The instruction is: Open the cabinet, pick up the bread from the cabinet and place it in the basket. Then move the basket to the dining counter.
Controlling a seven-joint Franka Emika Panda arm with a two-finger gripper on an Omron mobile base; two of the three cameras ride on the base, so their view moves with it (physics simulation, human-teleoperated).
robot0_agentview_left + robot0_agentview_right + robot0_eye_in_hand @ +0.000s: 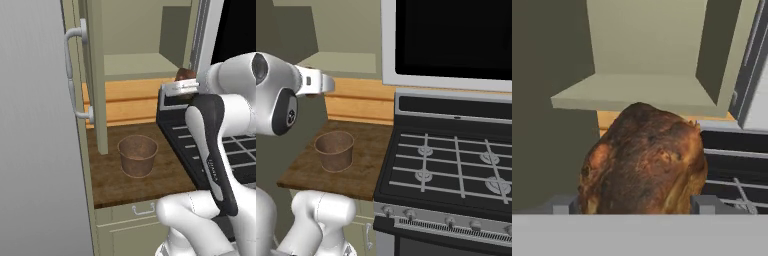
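Centre of hand view: dark-brown crusty rounded bread loaf (644,160), grasped between wide-spread fingers (704,204) across middle. Likely light, crumbly, squashable. Round brown woven basket (137,155) lower centre, on counter (165,175).

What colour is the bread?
The bread is dark brown with scorched patches, clearest in the hand view.

The cabinet (95,75) stands open at the upper left of my left base view, its tall pale olive door swung edge-on, its whitish bar handle (74,75) facing left. The bread (643,160), a dark-brown crusty lump, sits between my fingertips at the hand view's centre. The brown woven basket (137,155) stands upright and empty, lower centre, on the dark wood.
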